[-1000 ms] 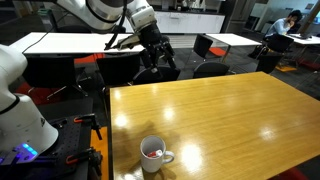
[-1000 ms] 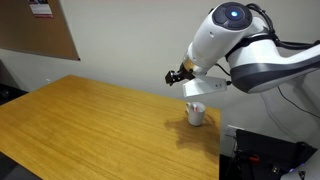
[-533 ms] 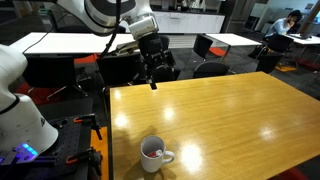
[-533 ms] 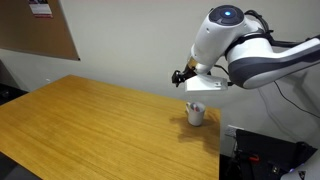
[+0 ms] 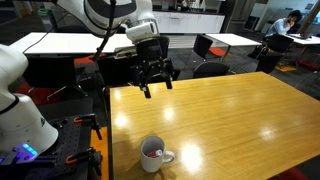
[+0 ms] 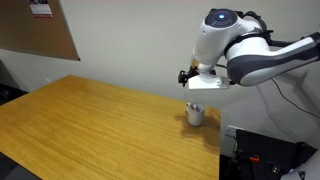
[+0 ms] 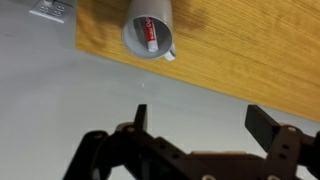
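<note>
Mug (image 7: 166, 20) holds a small red-and-white item (image 7: 149, 35), too blurred to identify.

1. The tool (image 5: 157, 85) hangs in open air high above the near part of the table (image 5: 240, 120), jaws spread wide.
2. One obstacle on the wood: a white mug (image 5: 153, 155) by the near edge, handle jutting sideways, well apart from the tool.
3. Beside the mug, the broad top gives room to sweep across.
4. Wrist view: the mug (image 7: 150, 35) sits just inside the table's edge, with grey wall alongside.
5. Beyond the far edge, black chairs (image 5: 208, 47) crowd close.
</note>
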Controlling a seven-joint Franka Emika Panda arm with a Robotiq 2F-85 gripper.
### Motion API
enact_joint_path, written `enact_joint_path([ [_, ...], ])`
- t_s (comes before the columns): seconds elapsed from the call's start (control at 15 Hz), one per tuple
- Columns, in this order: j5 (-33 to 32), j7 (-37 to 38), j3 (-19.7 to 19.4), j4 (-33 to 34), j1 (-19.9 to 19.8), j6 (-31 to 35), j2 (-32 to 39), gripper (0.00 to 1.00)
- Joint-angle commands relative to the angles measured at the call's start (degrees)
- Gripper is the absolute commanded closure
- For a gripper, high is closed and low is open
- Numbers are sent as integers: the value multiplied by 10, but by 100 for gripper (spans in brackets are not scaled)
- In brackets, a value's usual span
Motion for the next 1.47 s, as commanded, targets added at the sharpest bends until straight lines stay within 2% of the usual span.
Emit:
enact_joint_path([
  [0.0,1,-1,-3,1,2,-2,1,0],
  [0.2,2,-1,-4,1,2,-2,3,0],
  [0.4,-12,61,10,13,-4,-17,13,0],
  [0.6,-12,72,6,17,-1,-25,22,0],
  [1.0,2,53,-15,26,-1,-58,43,0],
  [1.4,35,10,-42,22,3,-42,67,0],
])
